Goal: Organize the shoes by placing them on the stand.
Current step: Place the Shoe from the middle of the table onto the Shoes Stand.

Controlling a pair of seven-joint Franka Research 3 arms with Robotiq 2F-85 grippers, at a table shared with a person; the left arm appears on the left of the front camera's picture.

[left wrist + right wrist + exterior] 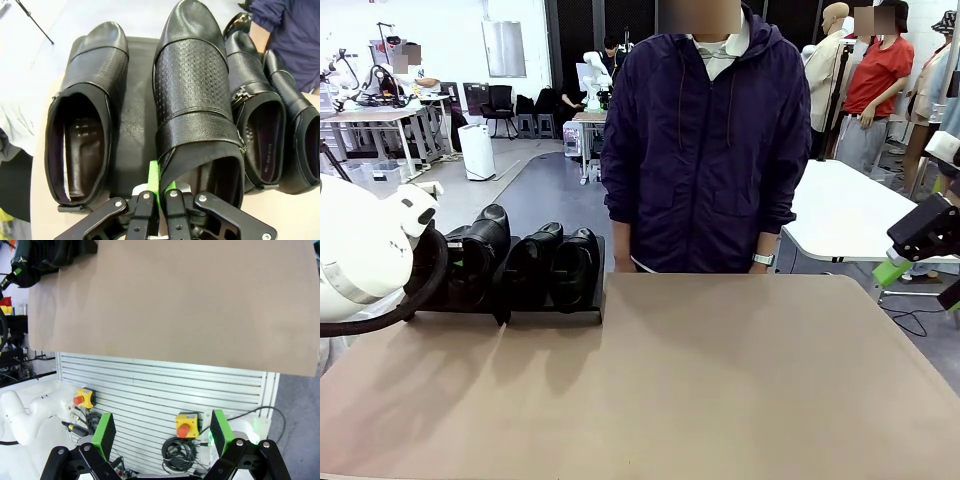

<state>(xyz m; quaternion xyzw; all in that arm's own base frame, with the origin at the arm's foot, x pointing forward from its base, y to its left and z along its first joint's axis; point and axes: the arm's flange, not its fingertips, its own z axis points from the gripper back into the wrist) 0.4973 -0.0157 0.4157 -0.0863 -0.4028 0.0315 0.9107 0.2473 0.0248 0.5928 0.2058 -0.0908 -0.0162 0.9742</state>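
Four black glossy shoes sit side by side over the black stand [134, 100] at the table's far left. In the left wrist view my left gripper [159, 186] is shut on the heel rim of the second shoe [192, 95], which sits higher and closer than its neighbours. I cannot tell whether its sole rests on the stand. One shoe [82, 130] lies to its left, and two more [255, 125] [300, 135] to its right. From the front, the held shoe [485, 240] stands taller than the others [570, 265] on the stand [560, 308]. My right gripper [162, 435] [895, 268] hangs open and empty off the table's right edge.
A person in a dark purple jacket [705, 150] stands at the far side, just right of the stand. The tan tabletop [720, 380] is bare across the middle and right. My left arm's white joint [360, 250] blocks the stand's left end. A slatted panel with emergency-stop buttons [185, 425] sits under the table edge.
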